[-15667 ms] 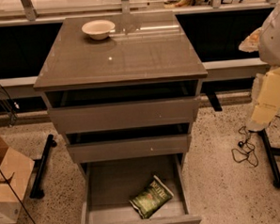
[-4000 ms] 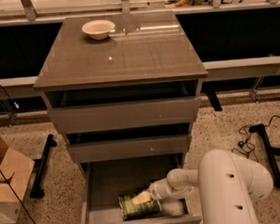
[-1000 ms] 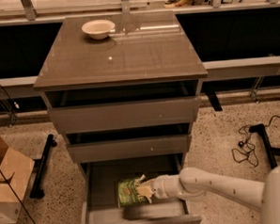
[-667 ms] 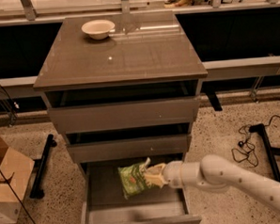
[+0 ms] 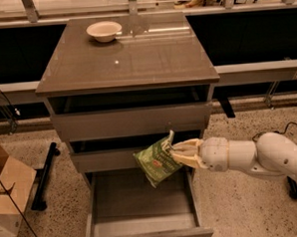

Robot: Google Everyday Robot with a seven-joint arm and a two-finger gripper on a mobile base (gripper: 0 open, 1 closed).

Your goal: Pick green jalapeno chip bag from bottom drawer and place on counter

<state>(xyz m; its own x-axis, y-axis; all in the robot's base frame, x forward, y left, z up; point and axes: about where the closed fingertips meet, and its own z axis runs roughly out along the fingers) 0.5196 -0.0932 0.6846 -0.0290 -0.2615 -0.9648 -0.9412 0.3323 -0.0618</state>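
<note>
My claw [image 5: 175,153] sits at the front right of the cabinet [image 5: 52,110], level with its middle drawer [image 5: 103,160]. It is clenched on the green jalapeno chip bag [image 5: 153,162], pinching the bag's upper right edge. I see the bag hanging tilted in the air in front of the cabinet, its top overlapping the middle drawer's face and its lower corner pointing down over the bottom drawer [image 5: 133,198]. The bag touches nothing but the claw.

The white arm [image 5: 255,155] reaches in from the cabinet's right side, running roughly level to the claw.

The bottom drawer is pulled well out from the cabinet's foot, and I see only its bare grey floor. Above the middle drawer, the top drawer [image 5: 131,122] shows a dark gap over its front.

The worktop [image 5: 135,61] caps the cabinet, glossy and reflective. A pale bowl [image 5: 104,30] stands near its back left corner, well apart from the bag.

A cardboard box [image 5: 5,198] rests on the speckled floor [image 5: 238,210] to the cabinet's left, and a pale ledge [image 5: 256,71] runs behind the cabinet to its right
</note>
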